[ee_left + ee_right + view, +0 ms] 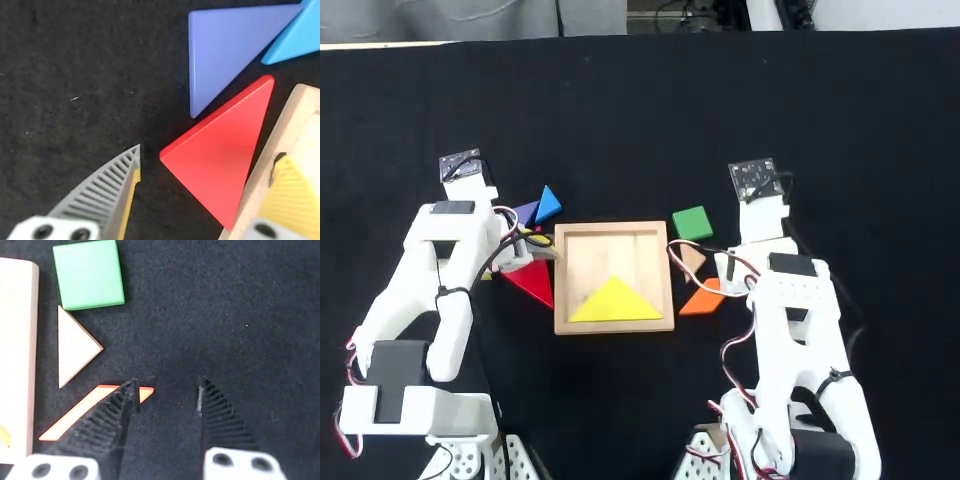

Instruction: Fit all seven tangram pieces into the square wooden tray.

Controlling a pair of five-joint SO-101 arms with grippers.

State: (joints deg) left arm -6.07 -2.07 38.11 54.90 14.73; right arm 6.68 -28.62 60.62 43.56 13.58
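We count seven pieces and one tray [614,228]. The yellow triangle [614,300] lies inside it. The red triangle [533,282], purple triangle [526,212] and blue triangle [548,204] lie by its left rim, and the green square [692,222], pale wooden triangle [693,259] and orange parallelogram [702,299] by its right. The left gripper [207,155] gapes wide astride the red triangle. The right gripper [168,382] stands parted, one finger hiding part of the orange parallelogram. The left arm covers part of the purple triangle.

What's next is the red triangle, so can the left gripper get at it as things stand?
Likely yes: the open left gripper straddles the red triangle, but the tray hugs one edge, so that finger has little room.
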